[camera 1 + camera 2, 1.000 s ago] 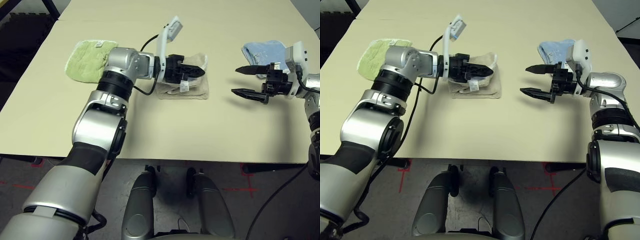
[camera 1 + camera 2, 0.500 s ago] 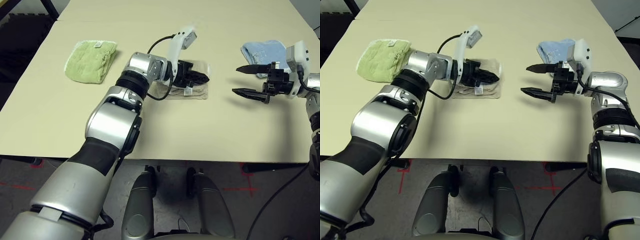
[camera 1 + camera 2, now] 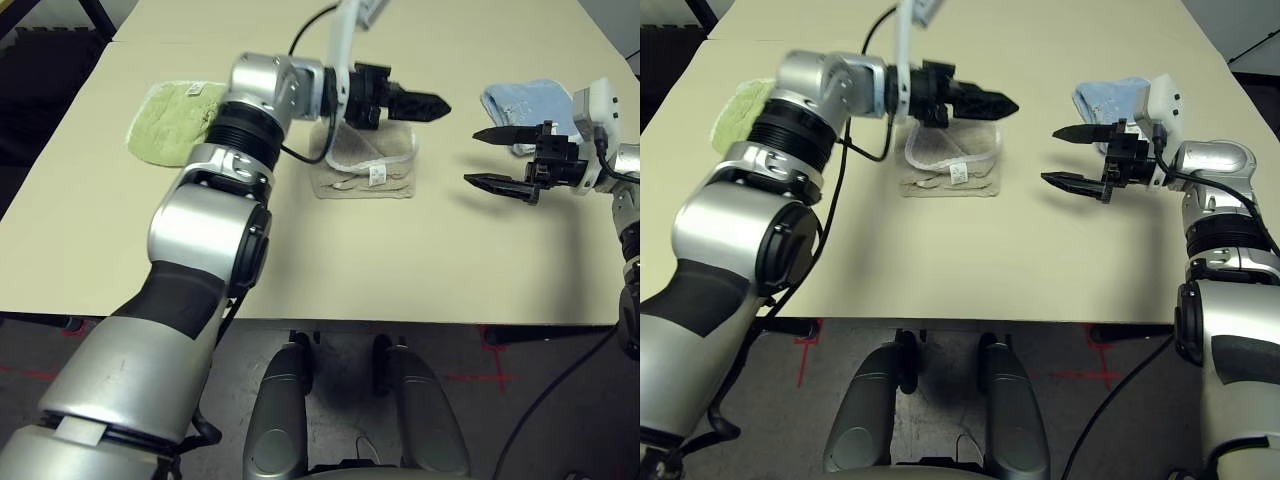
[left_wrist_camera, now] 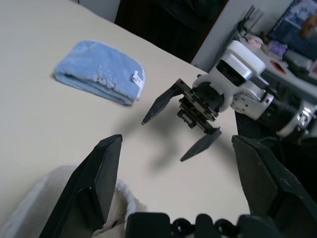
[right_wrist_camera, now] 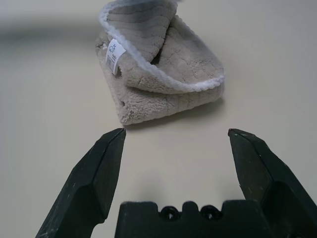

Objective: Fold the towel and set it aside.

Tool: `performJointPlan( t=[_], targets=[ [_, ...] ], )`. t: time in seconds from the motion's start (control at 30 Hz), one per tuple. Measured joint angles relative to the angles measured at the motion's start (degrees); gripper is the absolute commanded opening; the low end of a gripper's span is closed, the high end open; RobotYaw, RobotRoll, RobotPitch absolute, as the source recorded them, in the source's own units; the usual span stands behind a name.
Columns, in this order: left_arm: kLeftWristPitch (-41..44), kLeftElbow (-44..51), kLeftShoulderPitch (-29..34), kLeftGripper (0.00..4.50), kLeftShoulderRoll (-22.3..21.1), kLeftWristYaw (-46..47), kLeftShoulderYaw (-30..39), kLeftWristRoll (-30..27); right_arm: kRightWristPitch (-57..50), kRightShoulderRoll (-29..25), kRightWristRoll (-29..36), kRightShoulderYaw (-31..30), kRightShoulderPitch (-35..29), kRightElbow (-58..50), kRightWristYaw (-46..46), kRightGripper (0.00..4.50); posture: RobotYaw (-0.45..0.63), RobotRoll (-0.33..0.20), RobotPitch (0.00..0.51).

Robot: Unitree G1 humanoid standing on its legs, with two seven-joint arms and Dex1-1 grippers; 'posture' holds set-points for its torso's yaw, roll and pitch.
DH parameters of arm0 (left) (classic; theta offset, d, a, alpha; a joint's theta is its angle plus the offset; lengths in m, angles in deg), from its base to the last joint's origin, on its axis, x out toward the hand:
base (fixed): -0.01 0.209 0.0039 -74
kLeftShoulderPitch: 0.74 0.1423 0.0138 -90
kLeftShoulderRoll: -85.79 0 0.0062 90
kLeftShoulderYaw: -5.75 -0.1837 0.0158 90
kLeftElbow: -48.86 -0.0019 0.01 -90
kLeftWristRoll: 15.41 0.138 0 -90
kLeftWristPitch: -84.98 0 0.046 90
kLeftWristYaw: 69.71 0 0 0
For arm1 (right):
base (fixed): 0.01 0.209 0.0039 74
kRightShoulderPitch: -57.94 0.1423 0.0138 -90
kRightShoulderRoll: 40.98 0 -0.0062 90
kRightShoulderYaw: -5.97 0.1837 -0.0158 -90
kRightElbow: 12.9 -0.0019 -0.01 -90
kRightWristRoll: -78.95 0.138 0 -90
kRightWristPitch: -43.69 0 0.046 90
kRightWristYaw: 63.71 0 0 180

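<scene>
The beige towel (image 3: 365, 168) lies folded in the middle of the table, its top layer loosely curled so the white edging shows, with a small white tag (image 5: 115, 55) on its side. My left gripper (image 3: 437, 103) hovers open above the towel's far right corner, holding nothing and pointing toward the right arm. My right gripper (image 3: 471, 158) stands open a short way to the towel's right, aimed at it, with bare table between its fingers (image 5: 106, 168).
A light green folded cloth (image 3: 168, 122) lies at the far left, partly behind my left arm. A light blue folded cloth (image 3: 525, 103) lies behind my right gripper. The table's front edge (image 3: 400, 322) runs near my body.
My left gripper has lifted off the towel and swung up and to the right. The towel's top layer now stands loosely open. The right arm has not moved.
</scene>
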Motion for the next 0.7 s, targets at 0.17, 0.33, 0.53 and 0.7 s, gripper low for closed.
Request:
performJointPlan(
  t=[0.17, 0.33, 0.53, 0.7],
  targets=[
    [-3.23, 7.15, 6.12, 4.48, -9.65, -6.35, -4.5, 1.98, 0.08, 0.42, 0.0, -0.02, 0.47, 0.29, 0.01, 4.5, 0.03, 0.0, 0.263],
    [-15.64, 7.58, 15.45, 4.48, -19.77, -8.48, -9.35, 9.17, 0.13, 0.07, -0.1, 0.0, 0.48, 1.0, 0.25, 4.5, 0.04, 0.0, 0.266],
    [-35.85, 7.68, 23.04, 4.48, -18.79, -7.2, -6.28, 9.17, 0.36, 0.14, -0.32, 0.0, 1.82, 1.07, 0.71, 4.5, 0.04, 0.0, 0.264],
    [-35.46, 8.04, 25.13, 4.48, -16.68, -6.99, -2.54, 5.54, 0.42, 0.14, -0.48, 0.0, 1.83, 1.07, 0.69, 4.5, 0.04, 0.0, 0.261]
  ],
)
